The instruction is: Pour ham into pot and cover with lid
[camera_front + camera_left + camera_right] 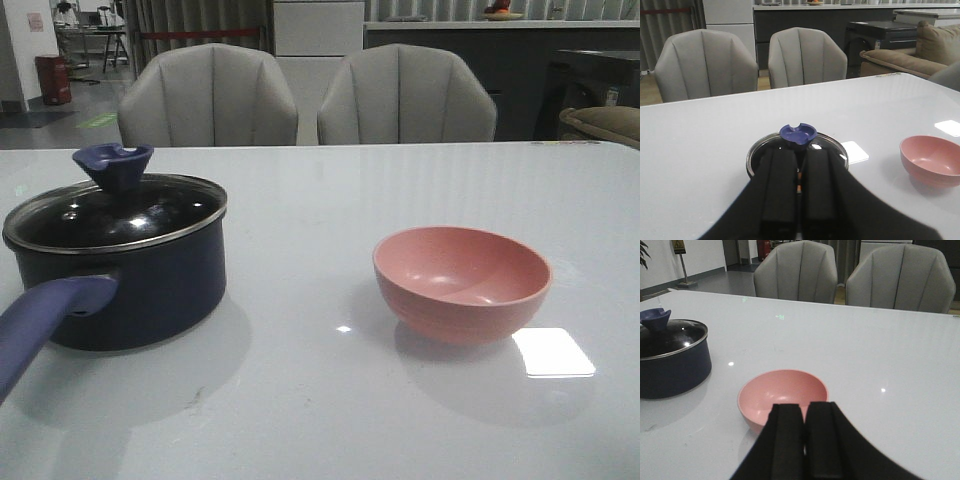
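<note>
Front view: pot (130, 285) sits on the white table (330, 400) at about 9 o'clock, dark navy body, purple-blue handle (40, 320) sticking out toward 7 o'clock. Lid (115, 212) is seated flat on the pot rim, steel edge all round, blue-purple knob (112, 165) upright on top. Glass is dark with reflections, so the ham can hardly be seen inside; a bit of orange shows through in the left wrist view.

Pink bowl (462, 282) stands upright at about 4 o'clock, well apart from the pot, inside looks bare. Bare tabletop between pot and bowl. Bright window glare patch on the table just beside the bowl at 5 o'clock.

Two grey chairs (210, 98) (405, 98) behind the far table edge at 11 and 1 o'clock, clear of everything on the table. Dark counter and cabinet behind them; sofa edge at far 3 o'clock.

Neither arm shows in the front view.

Left wrist view: left gripper (797, 187) is above the table, short of the pot, black fingers (777, 185) pressed nearly together with only a thin slit between, nothing held. Lid knob (797, 135) lies just past the fingertips, not touched.

Right wrist view: right gripper (804, 432) is near the pink bowl (782, 392), fingers (787, 440) together with a hairline gap, holding nothing. Fingertips overlap the bowl's near rim in view; not touching. Pot (670, 362) at far side, well apart.
</note>
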`<state>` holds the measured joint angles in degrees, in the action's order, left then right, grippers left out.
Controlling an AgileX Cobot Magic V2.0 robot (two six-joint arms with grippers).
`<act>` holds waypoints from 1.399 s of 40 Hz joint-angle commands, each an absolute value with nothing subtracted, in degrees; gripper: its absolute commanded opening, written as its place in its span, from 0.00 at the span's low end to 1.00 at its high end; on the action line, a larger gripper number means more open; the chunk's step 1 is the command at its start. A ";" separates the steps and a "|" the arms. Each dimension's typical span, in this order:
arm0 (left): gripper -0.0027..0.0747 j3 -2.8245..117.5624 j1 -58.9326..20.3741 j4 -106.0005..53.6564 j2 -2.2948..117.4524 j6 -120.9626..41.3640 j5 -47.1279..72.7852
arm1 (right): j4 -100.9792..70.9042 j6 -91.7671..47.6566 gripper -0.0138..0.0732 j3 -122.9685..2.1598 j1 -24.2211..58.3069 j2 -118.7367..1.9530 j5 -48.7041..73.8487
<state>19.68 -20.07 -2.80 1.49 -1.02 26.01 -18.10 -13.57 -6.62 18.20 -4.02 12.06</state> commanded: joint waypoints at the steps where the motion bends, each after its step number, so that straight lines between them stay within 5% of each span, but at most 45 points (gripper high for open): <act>1: 0.19 20.51 -20.17 -3.28 2.21 -1.12 20.65 | -18.22 -14.27 0.33 -8.37 18.22 -4.50 7.52; 14: 0.19 9.87 -6.60 -1.77 0.74 -1.12 15.66 | -18.22 -14.27 0.33 -8.37 18.22 -4.50 7.52; 22: 0.19 2.07 -0.21 -3.09 -1.45 -1.12 0.83 | -18.22 -14.27 0.33 -8.37 18.22 -4.50 7.46; 27: 0.19 -1.58 -0.32 -3.09 -1.45 -0.87 -6.03 | -18.22 -14.27 0.33 -8.37 18.22 -4.50 7.46; 56: 0.19 -1.47 -5.57 -2.85 -1.45 -0.78 -4.26 | -18.22 -14.27 0.33 -8.37 18.22 -4.50 7.46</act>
